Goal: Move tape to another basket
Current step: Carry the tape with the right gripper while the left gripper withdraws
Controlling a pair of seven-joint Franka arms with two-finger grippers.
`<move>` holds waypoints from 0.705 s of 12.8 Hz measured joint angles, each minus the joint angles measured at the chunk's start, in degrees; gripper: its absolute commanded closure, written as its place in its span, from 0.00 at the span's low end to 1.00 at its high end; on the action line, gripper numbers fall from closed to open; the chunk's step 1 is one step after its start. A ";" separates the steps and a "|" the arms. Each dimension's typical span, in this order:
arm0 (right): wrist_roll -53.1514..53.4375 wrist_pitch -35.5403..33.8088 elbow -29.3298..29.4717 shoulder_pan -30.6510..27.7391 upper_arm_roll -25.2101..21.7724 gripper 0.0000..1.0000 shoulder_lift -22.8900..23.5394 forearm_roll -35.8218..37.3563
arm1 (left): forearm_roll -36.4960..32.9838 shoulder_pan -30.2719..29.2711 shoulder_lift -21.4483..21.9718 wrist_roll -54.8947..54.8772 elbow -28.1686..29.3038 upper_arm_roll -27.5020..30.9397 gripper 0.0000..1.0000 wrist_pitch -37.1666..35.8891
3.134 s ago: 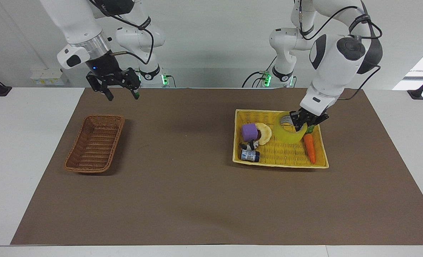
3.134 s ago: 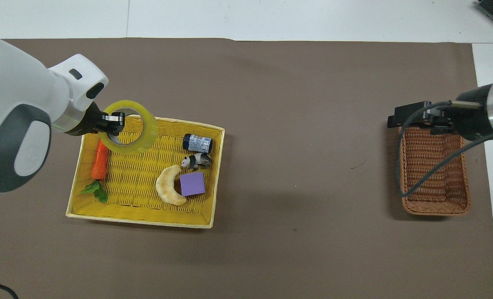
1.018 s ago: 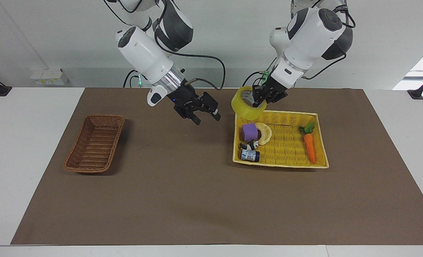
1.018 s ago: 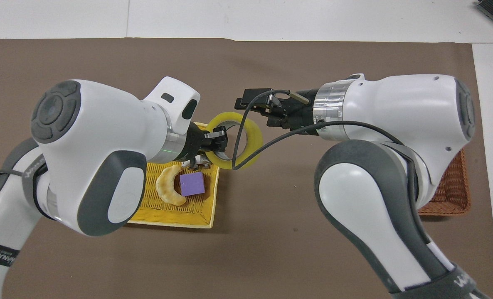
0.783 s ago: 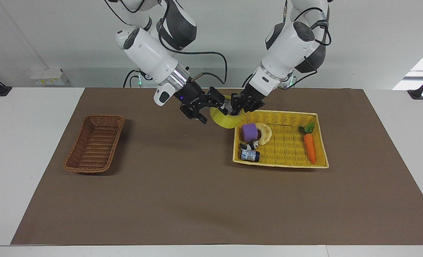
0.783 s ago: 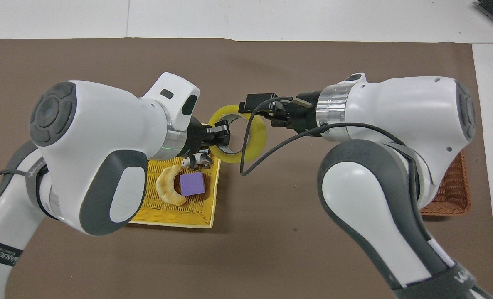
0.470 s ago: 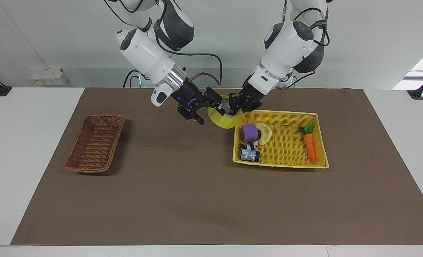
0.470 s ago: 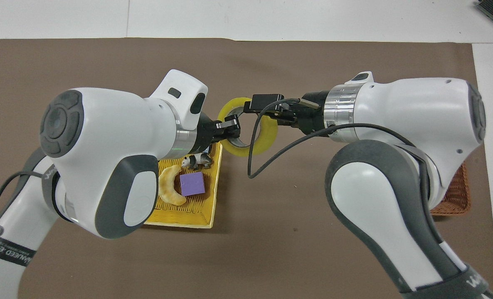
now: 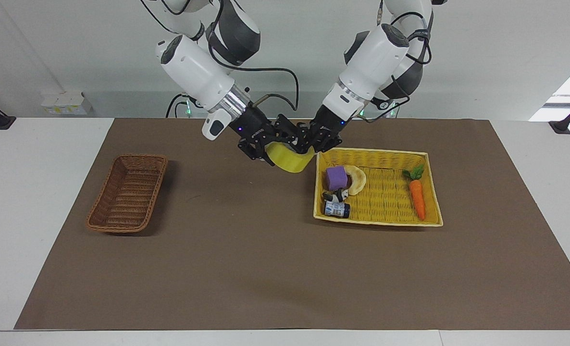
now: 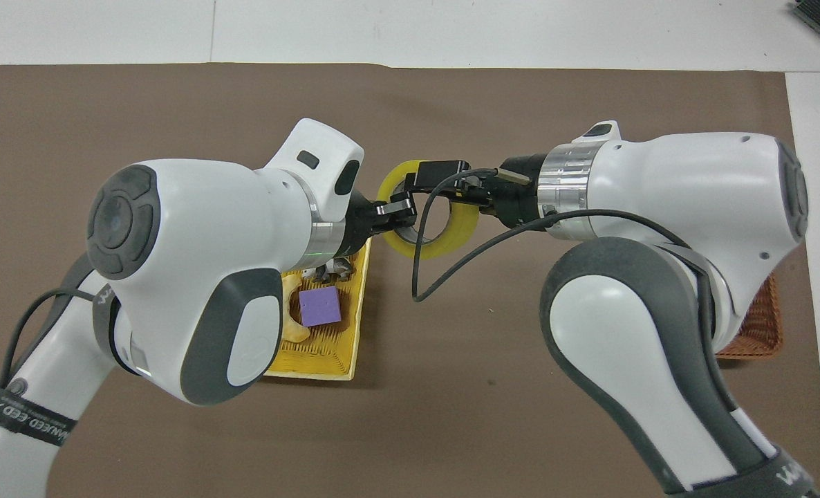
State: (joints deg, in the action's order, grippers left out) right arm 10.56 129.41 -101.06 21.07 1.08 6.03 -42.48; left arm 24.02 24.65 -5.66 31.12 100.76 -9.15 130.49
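Note:
The yellow-green tape (image 9: 289,162) hangs in the air over the brown mat, just off the yellow basket's (image 9: 376,153) corner on the side toward the right arm's end. My left gripper (image 9: 316,139) is shut on its rim and holds it up. My right gripper (image 9: 270,146) is open, with its jaws either side of the roll's other rim. In the overhead view the tape (image 10: 462,228) shows as a ring between the left gripper (image 10: 397,209) and the right gripper (image 10: 444,183). The brown wicker basket (image 9: 129,192) stands empty at the right arm's end, mostly hidden under the right arm in the overhead view (image 10: 756,325).
The yellow basket holds a purple cube (image 9: 336,178), a pale curved banana-like piece, a panda toy (image 9: 335,195), a small bottle (image 9: 337,209) and a toy carrot (image 9: 416,194). Both arms cover much of the overhead view.
My left gripper lifted the tape out of the yellow basket and carried it toward the right arm's end. My right gripper came from above the wicker basket to meet it and now straddles the roll.

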 measured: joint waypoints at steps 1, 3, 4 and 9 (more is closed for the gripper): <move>0.00 0.00 -0.12 -0.13 -0.03 0.95 0.01 0.00 | 0.00 0.00 -0.06 0.00 -0.04 0.05 1.00 0.47; -0.01 -0.03 -0.17 -0.17 0.03 1.00 -0.04 0.00 | 0.00 0.04 -0.23 0.00 -0.07 0.01 0.88 0.60; -0.01 -0.04 -0.19 -0.16 0.07 1.00 -0.03 0.00 | 0.01 0.07 -0.34 0.00 -0.08 0.00 0.40 0.64; 0.00 -0.17 -0.88 -1.35 -0.31 1.00 0.44 0.05 | 0.34 -0.27 0.47 0.48 -1.19 0.88 0.00 0.63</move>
State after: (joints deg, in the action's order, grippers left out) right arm 10.56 129.24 -101.94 19.72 0.77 6.47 -42.43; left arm 24.36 24.38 -5.19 31.59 99.57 -8.27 131.12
